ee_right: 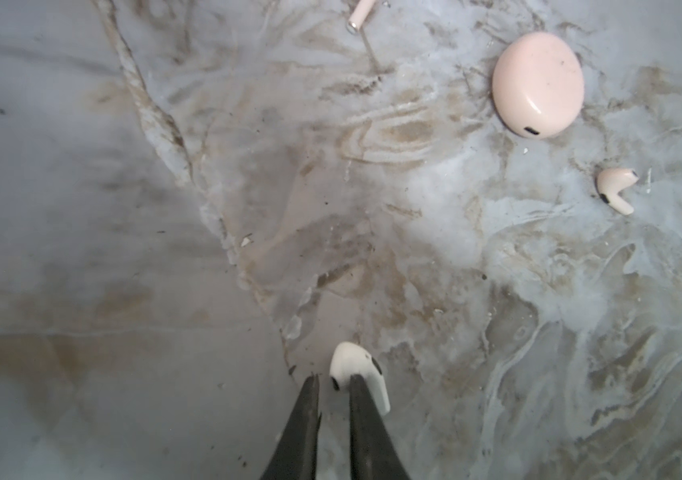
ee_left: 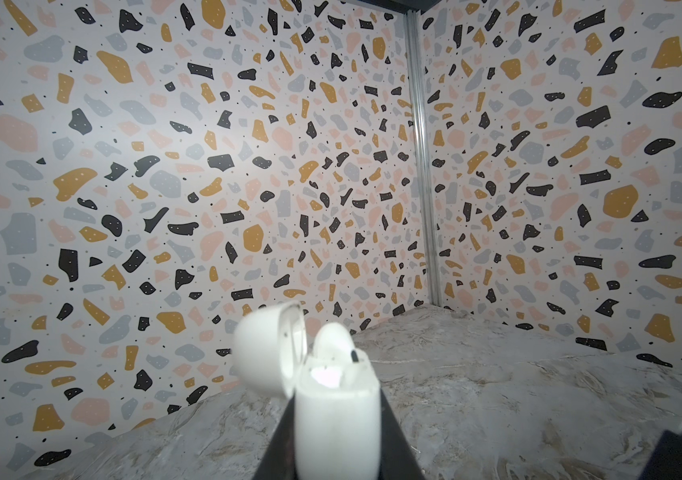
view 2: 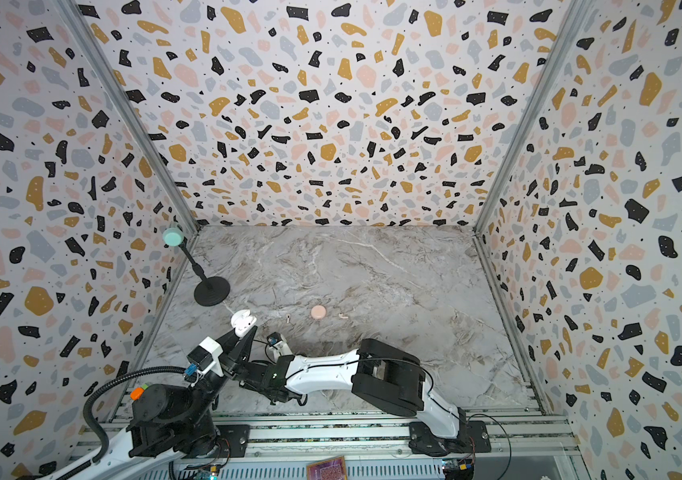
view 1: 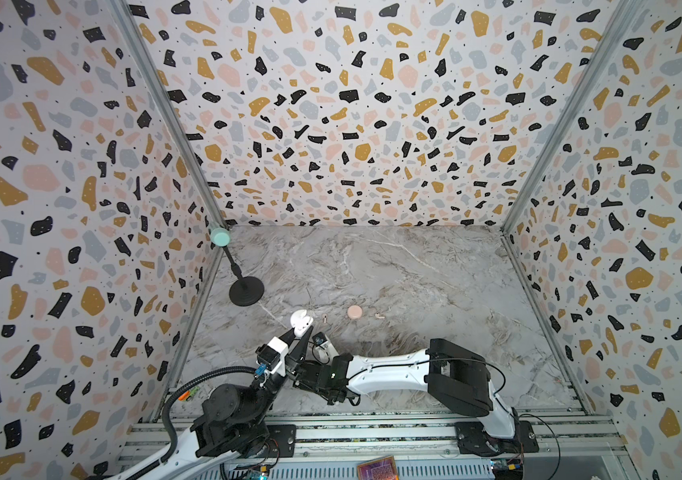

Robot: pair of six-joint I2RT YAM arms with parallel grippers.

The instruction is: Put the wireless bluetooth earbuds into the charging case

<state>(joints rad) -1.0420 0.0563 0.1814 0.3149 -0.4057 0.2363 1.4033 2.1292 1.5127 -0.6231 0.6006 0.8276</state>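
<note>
My left gripper (ee_left: 333, 399) is shut on the white charging case (ee_left: 333, 419), holding it above the table at the front left in both top views (view 1: 302, 322) (view 2: 243, 323). Its lid stands open, and one white earbud (ee_left: 333, 340) sits in it. A second white earbud (ee_right: 356, 365) lies on the marble against the outer side of one finger of my right gripper (ee_right: 333, 378). That gripper's jaws stand a narrow gap apart with nothing between the tips. In both top views its tips are hidden under its own wrist.
A closed pink case (view 1: 354, 311) (ee_right: 537, 83) lies mid-table. A pink earbud (view 1: 379, 316) (ee_right: 616, 189) lies to its right and another pink earbud (view 1: 324, 319) (ee_right: 360, 12) to its left. A black stand (view 1: 246, 291) with a mint head stands at the left wall.
</note>
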